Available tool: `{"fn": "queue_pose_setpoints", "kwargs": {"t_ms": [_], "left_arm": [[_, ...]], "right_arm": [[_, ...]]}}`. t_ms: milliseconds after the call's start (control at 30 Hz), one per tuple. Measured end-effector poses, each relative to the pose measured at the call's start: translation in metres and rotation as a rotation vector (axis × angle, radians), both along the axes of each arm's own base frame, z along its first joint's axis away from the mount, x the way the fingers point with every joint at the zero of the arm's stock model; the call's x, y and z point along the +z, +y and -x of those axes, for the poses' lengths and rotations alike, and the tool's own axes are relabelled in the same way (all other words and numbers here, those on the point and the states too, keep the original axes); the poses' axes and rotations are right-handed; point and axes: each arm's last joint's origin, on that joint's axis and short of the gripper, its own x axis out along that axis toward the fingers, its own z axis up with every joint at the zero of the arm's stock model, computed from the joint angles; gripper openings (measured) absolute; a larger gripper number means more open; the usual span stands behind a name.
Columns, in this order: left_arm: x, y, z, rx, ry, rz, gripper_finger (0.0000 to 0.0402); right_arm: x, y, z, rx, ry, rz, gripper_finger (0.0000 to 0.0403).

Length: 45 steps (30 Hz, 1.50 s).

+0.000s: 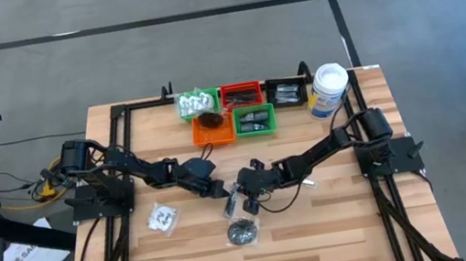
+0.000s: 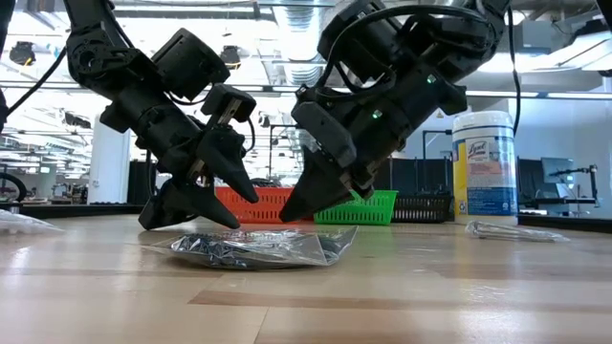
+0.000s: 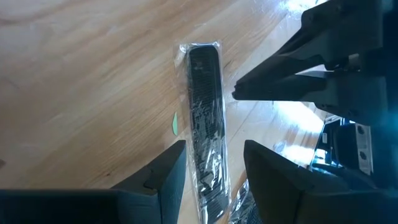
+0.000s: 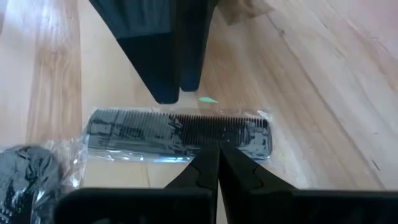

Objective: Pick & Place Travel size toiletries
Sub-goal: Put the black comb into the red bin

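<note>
Near the middle of the table point(image 1: 340, 226), a black comb in a clear wrapper point(image 3: 206, 134) is being worked on by both arms. It is lying flat on the wood, with the left end effector point(image 3: 214, 163) being held over one end, its fingers partly apart and one on each side of the comb, nothing gripped yet. The right end effector point(image 4: 217, 163) is being held shut, its closed tips pointing down at the long edge of the comb, and it looks as if the wrapper is being pressed or steadied, though contact cannot be told for sure.

A round dark item in a crinkly bag point(image 1: 242, 232) is lying just beside the comb, toward the front edge. A clear packet with white pieces point(image 1: 164, 218) is lying well apart on the left side. The coloured trays point(image 1: 248, 108) are waiting at the back, next to a tall white canister point(image 1: 329, 88).

To do this step well, the left fingers should be lowered straight down until the comb is sitting between them, then closed across its narrow width. The slippery wrapper should be pinched together with the comb, not by itself. The shut right tips should be kept clear of the closing fingers.
</note>
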Motion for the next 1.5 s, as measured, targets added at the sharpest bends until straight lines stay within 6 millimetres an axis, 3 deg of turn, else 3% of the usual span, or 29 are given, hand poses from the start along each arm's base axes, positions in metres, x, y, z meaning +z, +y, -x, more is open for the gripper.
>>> {"fn": "queue_pose_setpoints", "kwargs": {"t_ms": [1500], "left_arm": [[0.0006, -0.0009, -0.0003, -0.005, -0.005, -0.001, 0.0157]], "right_arm": [[-0.0088, -0.0023, -0.0043, -0.014, 0.017, -0.039, 0.0]]}}
